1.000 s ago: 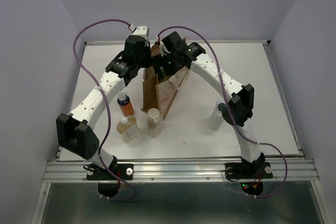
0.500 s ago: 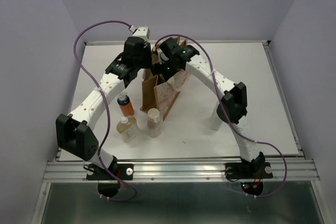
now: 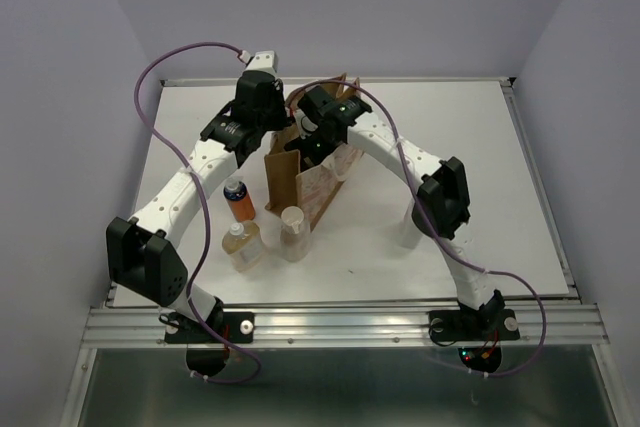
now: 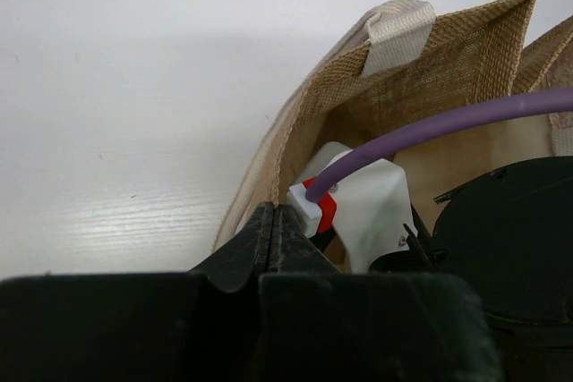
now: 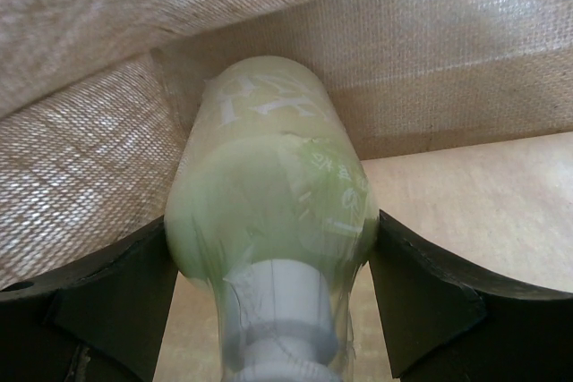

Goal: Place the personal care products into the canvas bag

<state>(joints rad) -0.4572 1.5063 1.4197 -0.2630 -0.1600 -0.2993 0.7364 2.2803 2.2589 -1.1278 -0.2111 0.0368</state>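
Observation:
The canvas bag (image 3: 318, 185) stands upright in the middle of the table. My left gripper (image 3: 277, 129) is shut on the bag's left rim (image 4: 269, 187), its jaws pressed together (image 4: 273, 214). My right gripper (image 3: 311, 146) is inside the bag's mouth, shut on the yellow-green bottle (image 5: 269, 176), with woven bag wall (image 5: 412, 60) all around it. The orange bottle with dark blue cap (image 3: 238, 198), the amber bottle with white cap (image 3: 242, 245) and the beige bottle (image 3: 292, 233) stand left of and in front of the bag. The translucent white bottle (image 3: 409, 229) stands to the right, partly hidden by my right arm.
The right arm's elbow (image 3: 441, 197) hangs over the translucent bottle. A purple cable (image 4: 430, 127) and the right wrist's housing cross the bag's mouth in the left wrist view. The table's raised rim (image 3: 540, 187) runs along the right side.
My right gripper has moved down and toward the front of the table, into the bag's mouth with the yellow-green bottle. The bag's mouth has spread wider. The left gripper has stayed on the rim.

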